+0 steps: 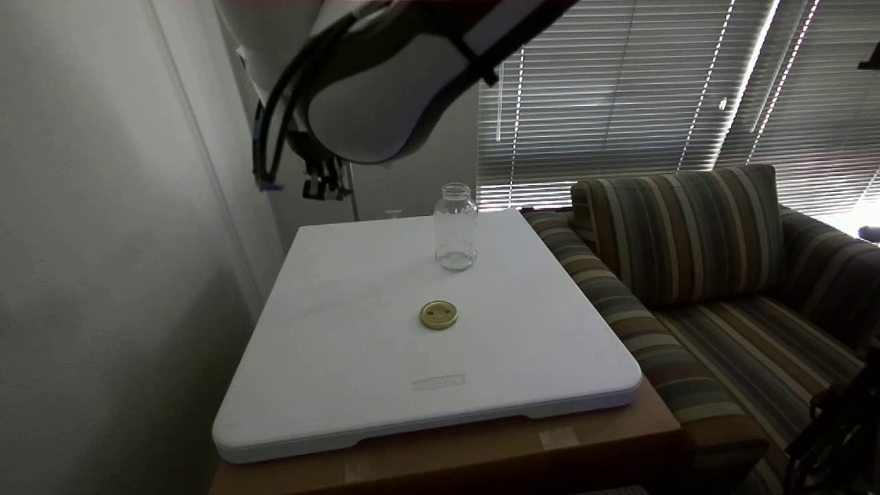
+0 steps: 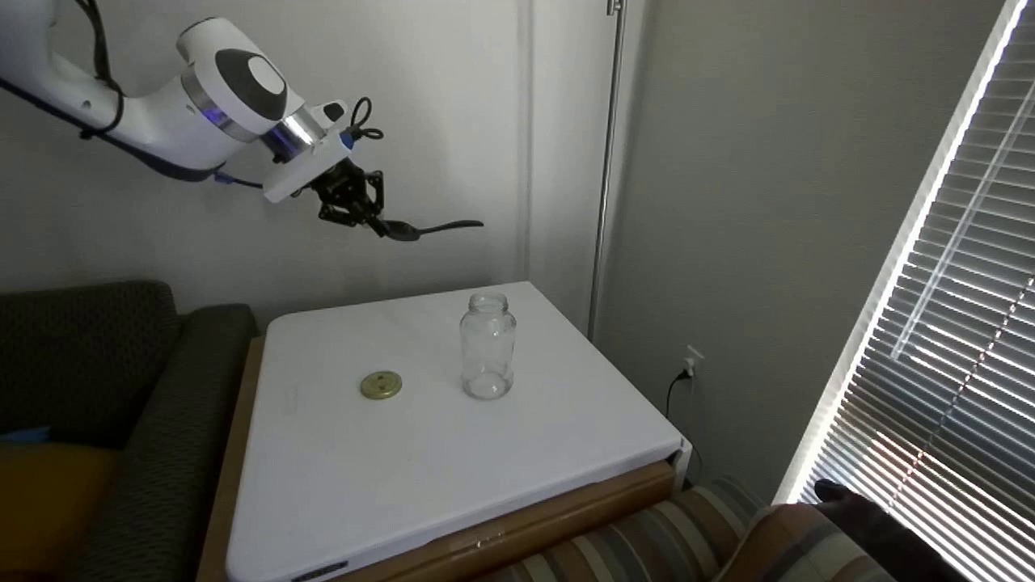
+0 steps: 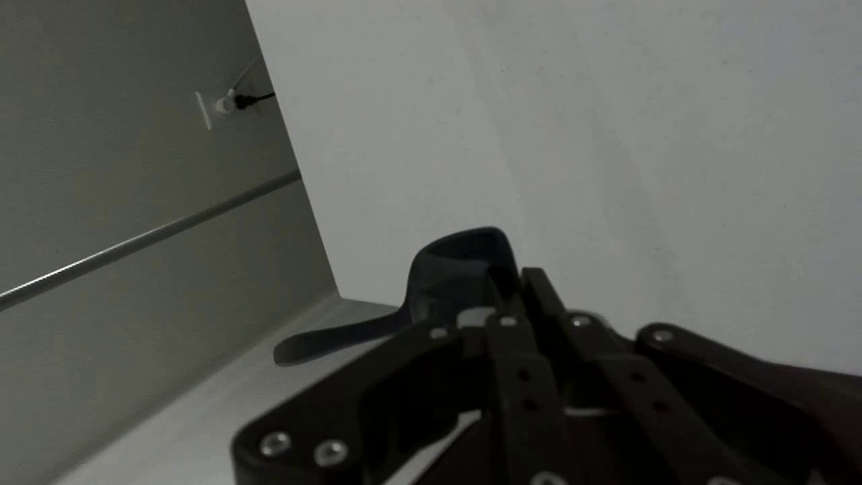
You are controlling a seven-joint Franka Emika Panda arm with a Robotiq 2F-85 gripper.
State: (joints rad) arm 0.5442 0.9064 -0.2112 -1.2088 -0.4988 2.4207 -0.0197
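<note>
Spoon (image 3: 431, 286), dark and thin-handled, hangs in the air higher than the tabletop (image 2: 420, 477), with the hand (image 3: 520, 289) closed in a pinch on the edge of its bowl (image 3: 454, 266) and the handle (image 3: 337, 342) jutting away from the fingertips. It looks like smooth plastic, so I judge it light and stiff, hard to break with a squeeze but apt to slip or swivel: a thin, curved rim offers little flat surface to press on, and the handle's free end would add leverage. A surer hold would likely be on the handle, close to the bowl, with the pads across its narrow width. The wrist view shows the pinch best, plus the pole (image 3: 168, 228) off beyond the handle, but neither jar nor lid. Both exterior views have those: the jar (image 2: 487, 347) upright and the lid (image 2: 381, 385) flat, apart from each other and well below the hand. In an exterior view the spoon shows side-on, nearly level, its handle past the hand's tips, and the wall outlet (image 2: 694, 353) appears too. In an exterior view where the arm (image 1: 371, 103) looms large, the hand is a small dark shape beneath it, and I cannot make out the spoon.
</note>
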